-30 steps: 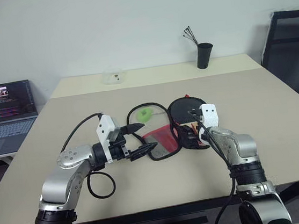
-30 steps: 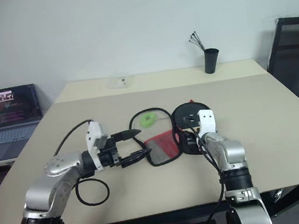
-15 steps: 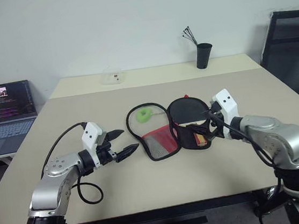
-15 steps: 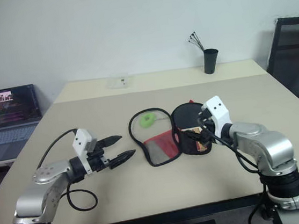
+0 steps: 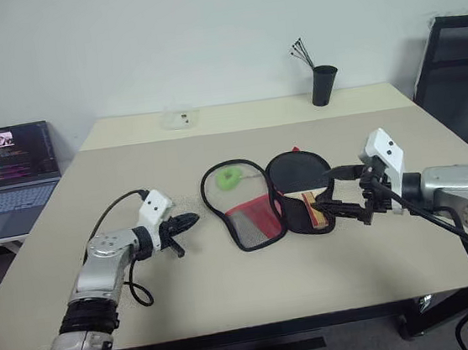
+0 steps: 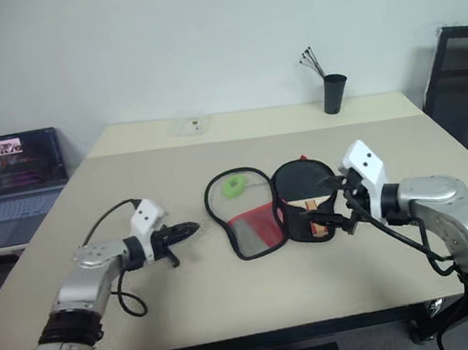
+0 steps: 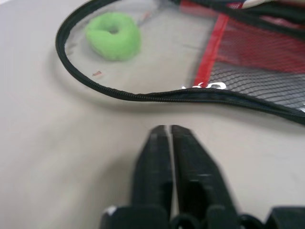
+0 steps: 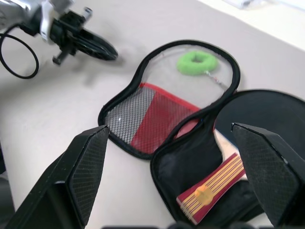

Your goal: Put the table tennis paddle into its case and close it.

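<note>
A laptop (image 5: 10, 179) stands at the far left beside the table (image 5: 231, 294). The left gripper (image 5: 190, 220) rests low over the table, fingers pressed together and empty, just left of the case (image 5: 255, 215). The left wrist view resolves the case's zip edge and its green ring tag (image 7: 113, 35). The case lies open at table centre; the right wrist view shows the table tennis paddle (image 8: 219, 183) inside its right half. The right gripper (image 5: 337, 188) hovers there, fingers spread wide, empty.
</note>
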`<state>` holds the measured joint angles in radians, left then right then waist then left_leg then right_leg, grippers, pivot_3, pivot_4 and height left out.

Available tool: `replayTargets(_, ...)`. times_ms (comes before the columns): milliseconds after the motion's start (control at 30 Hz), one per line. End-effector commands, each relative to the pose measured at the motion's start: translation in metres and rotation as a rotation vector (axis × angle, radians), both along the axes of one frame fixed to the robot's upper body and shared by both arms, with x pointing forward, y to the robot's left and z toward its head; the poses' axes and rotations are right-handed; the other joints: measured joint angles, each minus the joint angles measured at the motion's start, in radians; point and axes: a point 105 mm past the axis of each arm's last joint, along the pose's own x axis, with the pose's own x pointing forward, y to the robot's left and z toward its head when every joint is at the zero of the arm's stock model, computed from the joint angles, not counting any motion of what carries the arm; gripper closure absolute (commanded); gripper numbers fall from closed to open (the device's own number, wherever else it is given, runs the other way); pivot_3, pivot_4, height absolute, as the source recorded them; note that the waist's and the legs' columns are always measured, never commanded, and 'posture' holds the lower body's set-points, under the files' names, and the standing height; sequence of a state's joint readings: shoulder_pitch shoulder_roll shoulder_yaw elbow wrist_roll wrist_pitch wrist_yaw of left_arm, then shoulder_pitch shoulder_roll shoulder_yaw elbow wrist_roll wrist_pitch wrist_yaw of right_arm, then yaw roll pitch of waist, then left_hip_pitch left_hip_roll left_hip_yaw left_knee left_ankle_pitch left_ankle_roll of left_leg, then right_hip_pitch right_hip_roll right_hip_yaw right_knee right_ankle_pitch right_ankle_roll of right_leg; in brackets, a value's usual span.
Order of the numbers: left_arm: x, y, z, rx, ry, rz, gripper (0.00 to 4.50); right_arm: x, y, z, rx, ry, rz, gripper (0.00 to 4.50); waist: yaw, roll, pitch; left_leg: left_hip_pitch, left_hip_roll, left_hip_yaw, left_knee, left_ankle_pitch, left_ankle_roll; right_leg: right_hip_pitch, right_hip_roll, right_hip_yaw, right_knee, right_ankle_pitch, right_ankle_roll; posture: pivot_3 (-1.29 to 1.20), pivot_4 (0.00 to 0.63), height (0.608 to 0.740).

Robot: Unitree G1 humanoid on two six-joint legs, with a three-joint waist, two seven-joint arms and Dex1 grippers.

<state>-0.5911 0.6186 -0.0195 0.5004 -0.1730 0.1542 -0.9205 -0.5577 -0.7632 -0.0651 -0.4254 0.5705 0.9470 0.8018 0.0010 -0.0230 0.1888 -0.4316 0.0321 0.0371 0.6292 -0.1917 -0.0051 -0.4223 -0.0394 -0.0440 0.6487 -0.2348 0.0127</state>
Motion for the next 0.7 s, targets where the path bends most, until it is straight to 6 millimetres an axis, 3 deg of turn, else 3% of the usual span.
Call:
replayTargets(33, 0.013, -0.011, -0.002, 0.014, -0.014, 0.0, 4.48, 0.0, 0.001, 0.011, 0.012, -0.079, -0.009, 0.0, 0.001, 0.0, 0.0, 0.0, 0.0, 0.0, 0.0, 0.0, 0.0, 0.0, 0.0, 0.0, 0.0, 0.0, 0.0, 0.0, 0.15, 0.74)
replayTargets(200, 0.022, -0.025, -0.015, 0.025, 0.026, -0.022, 4.48, -0.001, 0.001, 0.009, 0.009, -0.078, -0.017, 0.0, 0.001, -0.001, 0.0, -0.001, -0.001, 0.0, 0.0, 0.0, 0.0, 0.0, 0.0, -0.001, 0.0, 0.0, 0.001, 0.0, 0.15, 0.74)
replayTargets(367, 0.031, -0.044, -0.013, 0.015, 0.009, -0.05, 4.48, 0.001, -0.002, 0.009, 0.008, -0.081, -0.038, 0.0, 0.007, -0.001, 0.0, 0.0, -0.001, 0.0, 0.002, 0.0, 0.0, 0.001, 0.0, -0.003, 0.001, 0.001, 0.001, 0.0, 0.15, 0.74)
replayTargets(567, 0.039, -0.09, 0.016, -0.005, -0.072, -0.179, 4.48, 0.01, -0.024, 0.02, -0.009, -0.121, -0.12, 0.0, 0.024, -0.002, 0.001, -0.002, -0.002, 0.0, 0.003, 0.0, 0.0, 0.002, -0.001, -0.004, 0.0, 0.001, 0.002, 0.0, 0.15, 0.74)
replayTargets(700, 0.042, -0.116, 0.045, -0.022, -0.153, -0.261, 4.48, 0.005, -0.039, 0.026, -0.029, -0.115, -0.142, 0.0, 0.022, -0.003, 0.001, -0.003, -0.003, 0.001, 0.004, 0.0, 0.001, 0.001, -0.001, -0.004, -0.002, 0.002, 0.003, 0.0, 0.15, 0.74)
